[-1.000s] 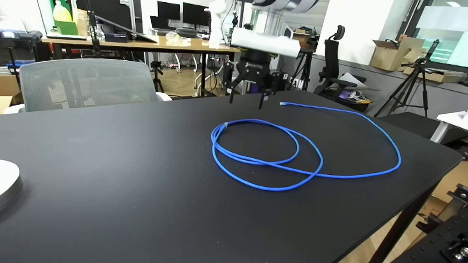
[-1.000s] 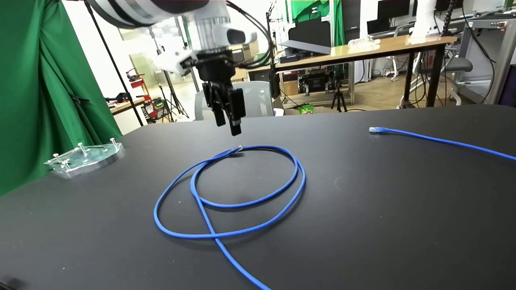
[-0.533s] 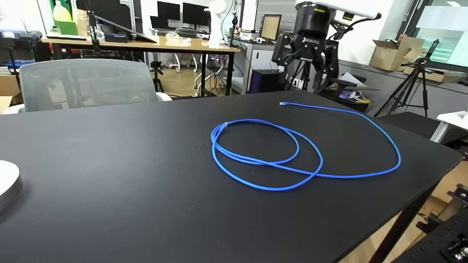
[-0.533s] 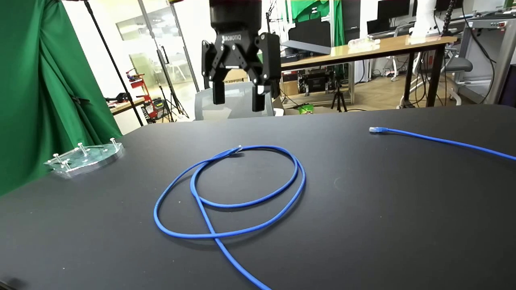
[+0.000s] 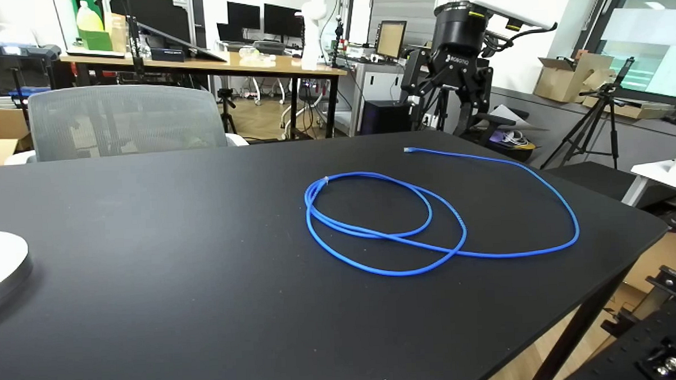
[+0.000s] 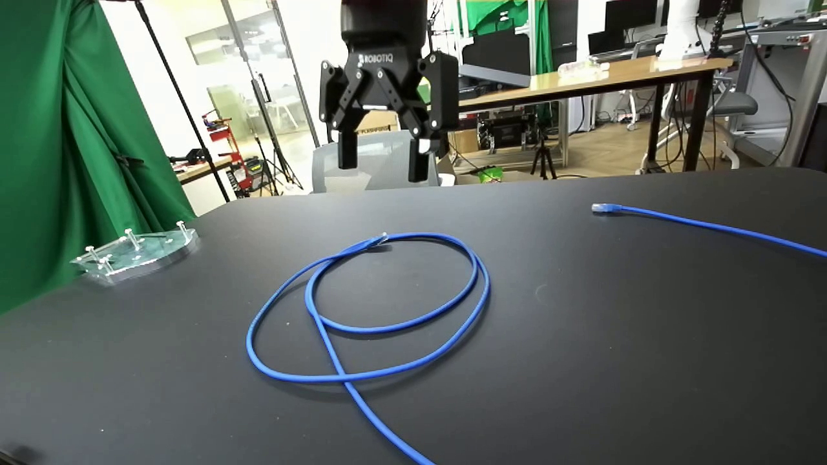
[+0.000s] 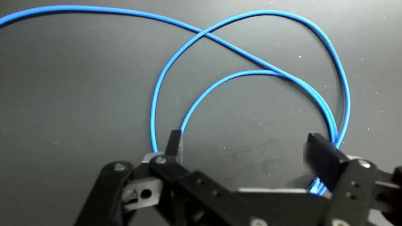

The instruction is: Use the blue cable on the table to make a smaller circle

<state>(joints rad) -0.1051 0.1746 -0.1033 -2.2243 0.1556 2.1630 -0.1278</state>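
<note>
Clear plate (image 6: 139,258): sat at L end of the bench (image 6: 555,361) in an ext. view, bolts up, well apart from the coil.
Blue cable (image 6: 368,331): lay on the bench, approx. mid, in loose loops of uneven size; the outer loop (image 6: 303,378) crossed the tail (image 5: 514,256).
Coil plug (image 6: 381,239): lay at far rim of the coil, against the strands.
Cable feel: judged v. light, bendy but springy, smooth jacket; wd likely roll or slip in a grip & spring back when let go. Not fragile overall, tho a plug clip cd snag.
Best hold: outer loop, where it ran single & clear of the rest; tips cd straddle it there. Bundled side looked riskier, cd drag inner turns too.
Circle so far: loops there, not yet snug; next move seemed to call for drawing the outer one in.
Claw (image 6: 382,165): fingers (image 6: 418,165) wide apart, approx. full spread, nothing btwn them; hung above the bench, touching neither it nor cable per both ext. views.
Wrist view: one fingertip blurred & hid pt of the bundle, so couldn't tell how it lined up w/ the strands.
Free plug (image 6: 606,208): far R, well apart from coil; the tail swung round to it.
</note>
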